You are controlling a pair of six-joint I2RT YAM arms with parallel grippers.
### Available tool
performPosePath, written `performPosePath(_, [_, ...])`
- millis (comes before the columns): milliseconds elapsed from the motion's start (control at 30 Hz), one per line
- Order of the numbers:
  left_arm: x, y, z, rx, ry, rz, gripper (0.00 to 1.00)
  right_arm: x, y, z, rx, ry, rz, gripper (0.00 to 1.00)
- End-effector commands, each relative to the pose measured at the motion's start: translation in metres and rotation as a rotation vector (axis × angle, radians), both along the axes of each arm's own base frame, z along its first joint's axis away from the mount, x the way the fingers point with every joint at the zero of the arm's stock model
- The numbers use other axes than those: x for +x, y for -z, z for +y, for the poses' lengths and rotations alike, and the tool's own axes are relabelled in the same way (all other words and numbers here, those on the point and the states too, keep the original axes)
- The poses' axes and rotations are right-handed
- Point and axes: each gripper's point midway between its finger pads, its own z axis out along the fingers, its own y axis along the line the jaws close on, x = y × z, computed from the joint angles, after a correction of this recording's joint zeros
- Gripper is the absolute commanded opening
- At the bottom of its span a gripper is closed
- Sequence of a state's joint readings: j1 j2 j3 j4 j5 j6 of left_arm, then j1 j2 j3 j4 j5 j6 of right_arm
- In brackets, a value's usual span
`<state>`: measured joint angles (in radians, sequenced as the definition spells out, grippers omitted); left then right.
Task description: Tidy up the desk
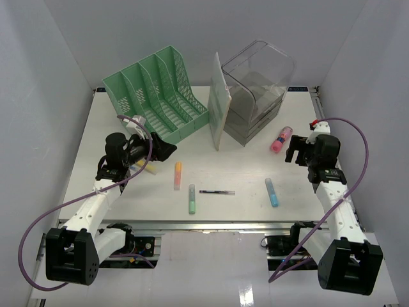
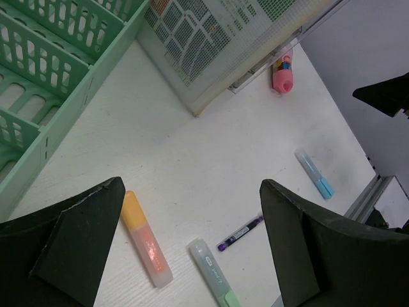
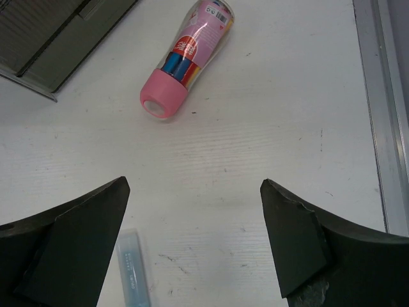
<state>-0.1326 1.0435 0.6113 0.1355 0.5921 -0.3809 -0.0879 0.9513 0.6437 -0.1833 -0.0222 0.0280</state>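
The desk (image 1: 243,173) is a wide white tabletop with a silver front rail. Loose on it lie an orange highlighter (image 1: 177,175), a green highlighter (image 1: 192,199), a dark pen (image 1: 216,192), a blue highlighter (image 1: 271,192) and a pink tube of pens (image 1: 281,139). My left gripper (image 1: 167,151) hovers open at the left; in its wrist view the orange highlighter (image 2: 146,240) lies beside the left finger. My right gripper (image 3: 195,188) is open over bare desk, the pink tube (image 3: 185,61) ahead of it. Neither holds anything.
A green slotted file rack (image 1: 160,96) lies at the back left. A pale notebook (image 1: 219,102) leans against a clear plastic drawer box (image 1: 255,89) at the back centre. A yellow marker (image 1: 148,169) pokes out under the left arm. White walls enclose three sides.
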Motion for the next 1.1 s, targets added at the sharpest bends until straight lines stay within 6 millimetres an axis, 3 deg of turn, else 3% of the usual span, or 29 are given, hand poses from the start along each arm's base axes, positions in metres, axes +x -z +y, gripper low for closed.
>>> performPosePath(0, [0.004,-0.014,0.000,-0.008,0.000,-0.022,0.98,0.007,-0.026,0.006,0.006,-0.042,-0.078,0.90])
performPosePath(200, [0.008,-0.010,0.001,-0.005,-0.018,0.011,0.98,-0.004,-0.029,0.036,-0.002,-0.270,-0.114,0.90])
performPosePath(400, [0.010,-0.008,-0.001,0.011,-0.044,0.028,0.98,-0.037,-0.029,0.085,-0.039,-0.667,-0.239,0.90])
performPosePath(500, [0.008,-0.012,-0.009,0.005,-0.075,0.055,0.98,-0.048,-0.030,0.098,-0.051,-0.786,-0.266,0.90])
performPosePath(667, [0.004,-0.019,-0.040,0.120,-0.198,0.133,0.98,-0.054,-0.036,0.103,-0.063,-0.856,-0.257,0.90])
performPosePath(800, [0.008,-0.050,-0.075,0.180,-0.286,0.111,0.98,-0.051,-0.037,0.098,-0.082,-0.826,-0.252,0.90])
performPosePath(833, [0.006,-0.044,-0.085,0.225,-0.306,0.113,0.98,-0.049,-0.038,0.096,-0.093,-0.816,-0.255,0.90])
performPosePath(933, [0.008,-0.050,-0.123,0.317,-0.344,0.065,0.98,-0.048,-0.040,0.092,-0.119,-0.796,-0.265,0.90])
performPosePath(1067, [0.017,-0.054,-0.152,0.423,-0.414,-0.016,0.98,-0.049,-0.045,0.092,-0.130,-0.794,-0.282,0.90])
